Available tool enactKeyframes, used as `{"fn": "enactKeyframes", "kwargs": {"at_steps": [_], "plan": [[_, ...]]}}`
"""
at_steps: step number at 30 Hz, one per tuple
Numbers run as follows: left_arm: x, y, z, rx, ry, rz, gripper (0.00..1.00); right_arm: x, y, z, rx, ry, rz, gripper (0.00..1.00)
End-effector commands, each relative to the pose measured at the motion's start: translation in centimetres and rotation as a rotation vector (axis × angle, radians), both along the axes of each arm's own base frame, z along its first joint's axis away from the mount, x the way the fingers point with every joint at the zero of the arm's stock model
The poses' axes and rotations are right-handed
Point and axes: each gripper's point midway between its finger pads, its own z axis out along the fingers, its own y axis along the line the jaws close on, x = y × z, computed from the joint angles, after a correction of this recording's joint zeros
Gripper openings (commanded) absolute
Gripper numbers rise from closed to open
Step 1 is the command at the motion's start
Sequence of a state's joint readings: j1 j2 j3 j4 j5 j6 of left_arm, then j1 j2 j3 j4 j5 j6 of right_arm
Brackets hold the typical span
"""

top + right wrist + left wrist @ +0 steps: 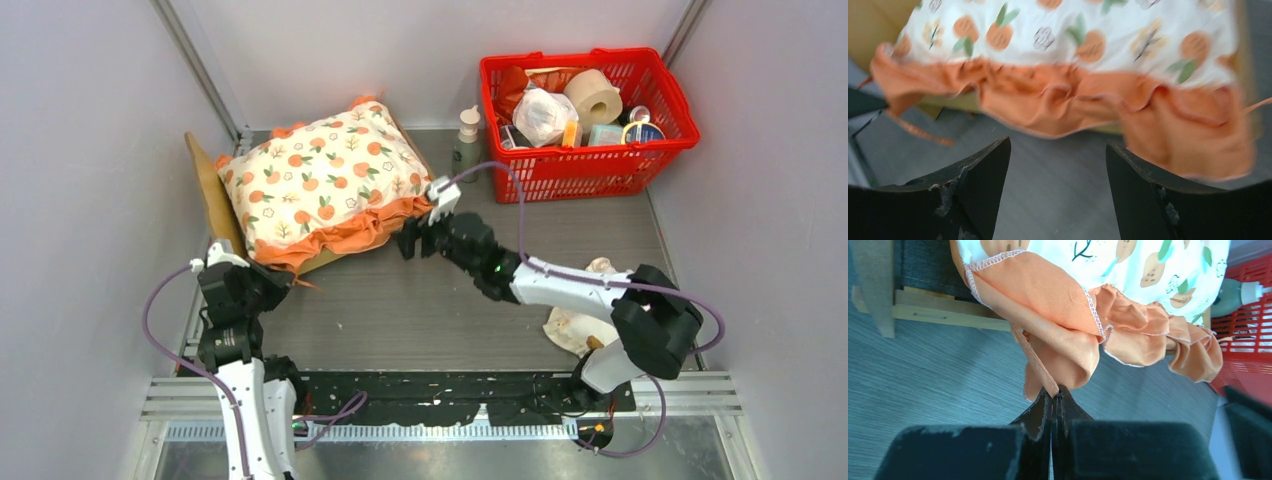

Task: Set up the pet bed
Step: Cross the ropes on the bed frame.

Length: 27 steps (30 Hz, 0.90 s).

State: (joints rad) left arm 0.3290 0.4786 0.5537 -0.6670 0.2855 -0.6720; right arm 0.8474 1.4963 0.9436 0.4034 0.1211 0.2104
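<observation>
Top external view: one pet bed (210,190) is seen at the far-left edge of the table (400,310), with bare tabletop left open in front of it and across to the one red basket (585,172) at the far right. Its light-wood frame and dark base are largely covered by one orange-print cushion (320,180). One bottle (467,135) is stood just beside the basket. The left gripper (1054,392) is closed tight on the cushion's orange frill. The right gripper (1058,150) is held wide apart and empty, near that frill.
</observation>
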Motion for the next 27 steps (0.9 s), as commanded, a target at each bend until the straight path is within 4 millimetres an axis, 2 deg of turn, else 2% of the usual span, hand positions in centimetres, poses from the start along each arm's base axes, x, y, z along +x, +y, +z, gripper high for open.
{"fn": "enactKeyframes", "kwargs": {"at_steps": [1,2,3,4,5,6,7,8,9,10,11,12,17,22,23,24,27], "plan": [[0.1,-1.9,2.3,-0.065,-0.051,-0.085,0.00,-5.1,3.7,0.9,0.228,-0.033,0.040,0.75],[0.1,-2.1,2.4,-0.072,-0.057,-0.087,0.00,-6.9,4.9,-0.3,0.230,-0.012,0.074,0.75],[0.1,-2.0,2.4,-0.072,-0.062,-0.083,0.00,-7.4,5.8,-1.0,0.245,-0.011,0.086,0.74],[0.1,-1.8,2.4,-0.063,-0.066,-0.066,0.00,-8.9,7.1,-1.7,0.253,0.009,0.120,0.74],[0.1,-1.5,2.3,-0.054,-0.069,-0.055,0.00,-9.1,7.9,-2.9,0.259,0.013,0.112,0.73],[0.0,-1.3,2.2,-0.045,-0.070,-0.044,0.00,-10.4,9.0,-3.4,0.268,0.011,0.139,0.73],[0.0,-1.2,2.1,-0.040,-0.066,-0.034,0.00,-10.7,10.0,-4.7,0.280,-0.002,0.143,0.72],[0.0,-1.1,2.0,-0.040,-0.065,-0.032,0.00,-11.4,11.3,-6.8,0.254,-0.004,0.162,0.72],[-0.1,-1.1,1.9,-0.041,-0.063,-0.033,0.00,-12.3,12.4,-6.3,0.298,-0.026,0.185,0.72],[-0.1,-1.1,1.8,-0.042,-0.061,-0.032,0.00,-12.3,13.4,-8.3,0.275,-0.022,0.188,0.72],[-0.1,-1.2,1.9,-0.043,-0.060,-0.033,0.00,-12.8,14.2,-8.1,0.301,-0.035,0.198,0.72],[-0.1,-1.2,1.9,-0.044,-0.059,-0.034,0.00,-12.6,15.2,-9.5,0.281,-0.046,0.192,0.72],[-0.1,-1.2,2.2,-0.040,-0.070,-0.031,0.00,-12.1,18.6,-11.9,0.238,-0.105,0.178,0.74],[0.1,-0.7,2.9,-0.027,-0.098,-0.007,0.00,-10.4,22.0,-14.7,0.165,-0.141,0.139,0.76],[0.3,-0.7,3.0,-0.031,-0.109,-0.001,0.00,-10.1,22.5,-15.5,0.147,-0.165,0.140,0.76],[0.4,-0.6,3.0,-0.036,-0.117,0.006,0.00,-9.9,22.7,-15.3,0.160,-0.184,0.132,0.76],[0.5,-0.4,2.7,-0.038,-0.120,0.021,0.00,-8.8,23.3,-16.6,0.147,-0.219,0.088,0.78]]}}
